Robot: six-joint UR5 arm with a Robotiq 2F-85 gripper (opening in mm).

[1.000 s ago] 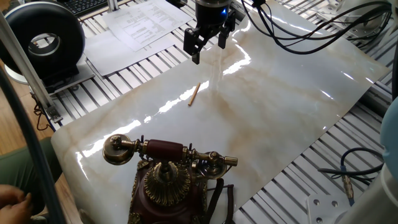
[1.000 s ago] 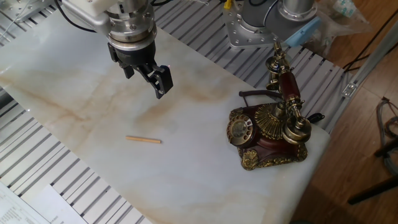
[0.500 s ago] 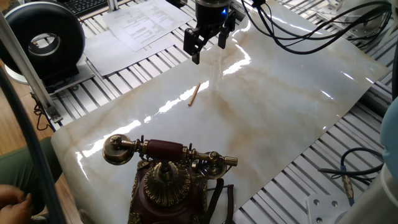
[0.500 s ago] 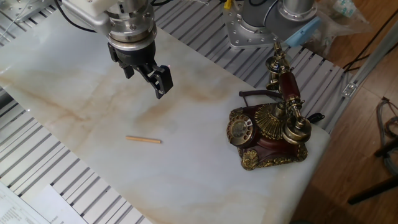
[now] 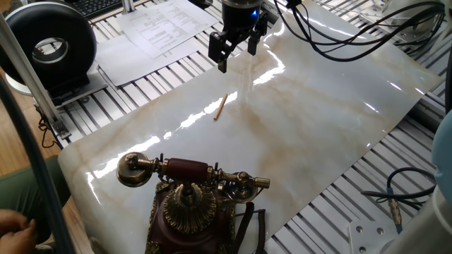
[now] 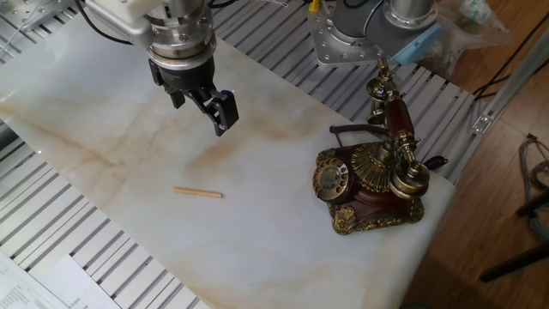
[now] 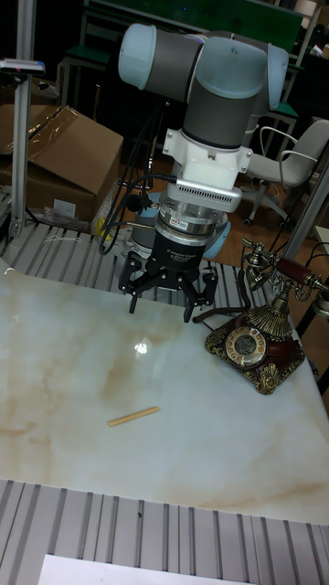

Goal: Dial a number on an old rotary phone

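Observation:
The old rotary phone (image 5: 185, 212) stands at one end of the marble slab, maroon with brass trim. Its handset (image 5: 185, 169) rests across the cradle, and the dial (image 6: 331, 178) faces the slab's middle. A black cord (image 5: 251, 224) hangs behind it. My gripper (image 5: 238, 58) hovers above the slab, well away from the phone (image 7: 258, 340), open with nothing between its fingers. In the other fixed view the gripper (image 6: 199, 116) is left of the phone (image 6: 371, 184). A small wooden stick (image 6: 198, 193) lies flat on the marble below the gripper (image 7: 162, 309).
A black ring-shaped device (image 5: 49, 46) and printed papers (image 5: 159, 28) sit on the slatted table beyond the slab. Black cables (image 5: 339, 35) trail behind the arm. A cardboard box (image 7: 64, 151) and a chair (image 7: 291, 160) stand past the table.

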